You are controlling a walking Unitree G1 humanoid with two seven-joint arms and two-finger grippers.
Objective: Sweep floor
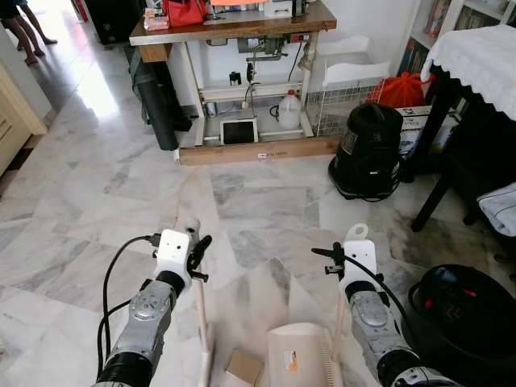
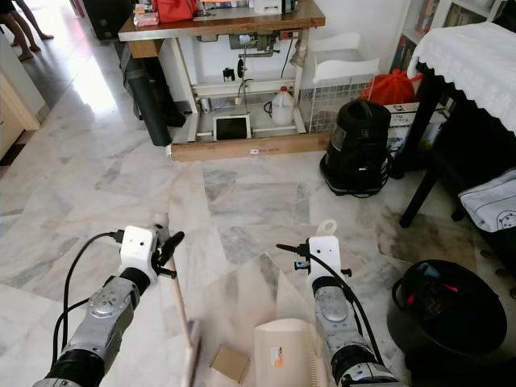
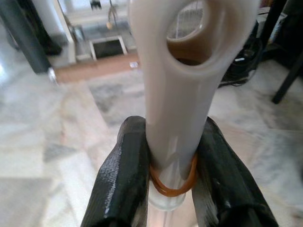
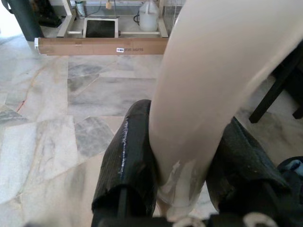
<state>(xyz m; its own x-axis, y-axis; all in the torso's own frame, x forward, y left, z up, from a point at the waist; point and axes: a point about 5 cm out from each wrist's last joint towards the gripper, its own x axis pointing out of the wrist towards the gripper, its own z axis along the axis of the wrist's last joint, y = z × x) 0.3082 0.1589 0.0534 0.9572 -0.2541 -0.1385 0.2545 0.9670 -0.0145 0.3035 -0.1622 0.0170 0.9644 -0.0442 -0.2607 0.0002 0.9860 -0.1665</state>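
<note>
Left tool (image 3: 173, 177) is clamped on the broom (image 1: 203, 326) handle; in the left wrist view its two black fingers (image 3: 125, 175) press either side of the pale shaft just below the hanging hole, where an orange rubber band circles the handle. From the head views the broom runs down from that grip, between the two arms, to the marble floor (image 1: 97, 201) close before the robot. Right tool (image 4: 182, 175) grips the pale handle of the dustpan (image 1: 302, 355); its fingers (image 4: 130, 161) close on both sides of that handle in the right wrist view. The dustpan's cream pan sits low on the floor just left of the right arm, and a small cardboard scrap (image 1: 243, 368) lies on the floor between the broom and the dustpan, near both.

Farther out, a black canister vacuum (image 1: 369, 149) stands on the floor ahead to the right, with a red bag (image 1: 403, 89) behind it. A black bin (image 1: 463, 310) sits just beside the right arm. A wooden desk (image 1: 234, 28) stands against the far wall, a long cardboard box (image 1: 250, 151) lying on the floor in front of it and a white jug (image 1: 289, 109) beneath it. A dark table under a white lace cloth (image 1: 476, 56) is at the right edge. A person's legs (image 1: 28, 32) show at the far left.
</note>
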